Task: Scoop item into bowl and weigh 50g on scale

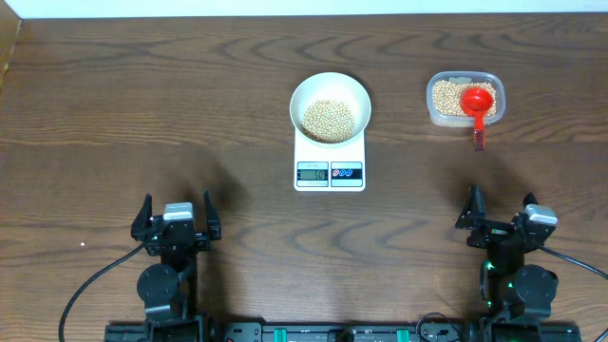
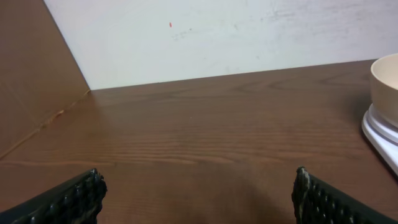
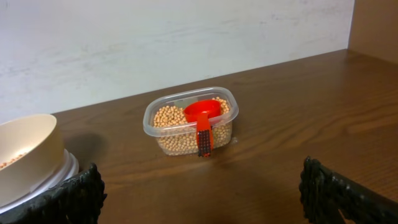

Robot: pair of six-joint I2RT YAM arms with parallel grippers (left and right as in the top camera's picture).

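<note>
The white bowl (image 1: 330, 104) sits on the white scale (image 1: 330, 161) at table centre and holds beige beans (image 1: 329, 121). More beans (image 1: 446, 98) fill a clear plastic tub (image 1: 465, 99) at the back right, with a red scoop (image 1: 478, 103) resting in it, its handle over the front rim. My left gripper (image 1: 177, 214) is open and empty at the front left. My right gripper (image 1: 499, 214) is open and empty at the front right. The right wrist view shows the tub (image 3: 191, 120), the scoop (image 3: 202, 112) and the bowl's edge (image 3: 25, 152).
The left wrist view shows the bowl's rim (image 2: 385, 78) and the scale's corner (image 2: 382, 134) at the right edge. A white wall runs behind the table. A cardboard-brown panel (image 2: 34, 74) stands at the far left.
</note>
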